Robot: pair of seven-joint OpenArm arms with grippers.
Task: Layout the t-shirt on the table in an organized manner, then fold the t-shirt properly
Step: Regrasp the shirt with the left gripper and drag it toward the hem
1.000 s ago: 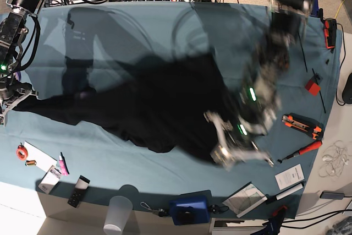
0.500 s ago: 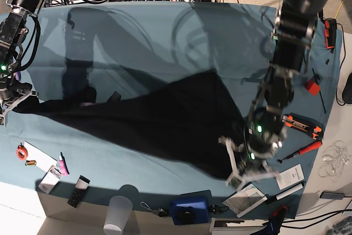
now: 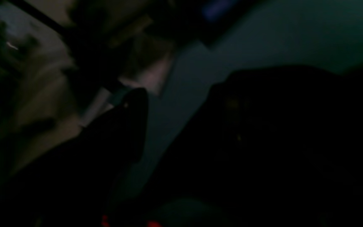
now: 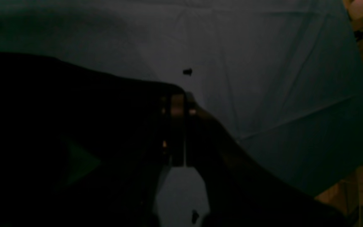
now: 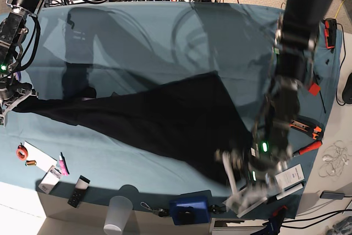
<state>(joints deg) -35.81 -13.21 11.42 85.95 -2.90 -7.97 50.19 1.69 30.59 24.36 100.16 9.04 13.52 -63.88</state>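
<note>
The black t-shirt (image 5: 154, 119) lies stretched in a long wedge across the teal table (image 5: 165, 42), from the left edge to the front right. At the left end my right gripper (image 5: 12, 102) is shut on the fabric; the right wrist view shows its fingers (image 4: 177, 126) pressed together on the dark cloth. My left gripper (image 5: 234, 182) hangs high over the shirt's front-right corner, jaws apart. In the dim left wrist view one finger (image 3: 128, 126) stands apart from a dark mass (image 3: 279, 132), with bare table between. No print or tag shows.
Along the front edge stand a clear cup (image 5: 118, 213), a blue box (image 5: 190, 210) and paper cards (image 5: 290, 177). Orange tools (image 5: 302, 126), a red screwdriver (image 5: 301, 151) and a red block (image 5: 312, 86) lie at the right. Tape (image 5: 21, 152) and small items sit front left.
My left arm swept toward the front-right edge, drawing the shirt out flatter and longer, and its jaws opened off the corner. The right gripper kept still with its hold.
</note>
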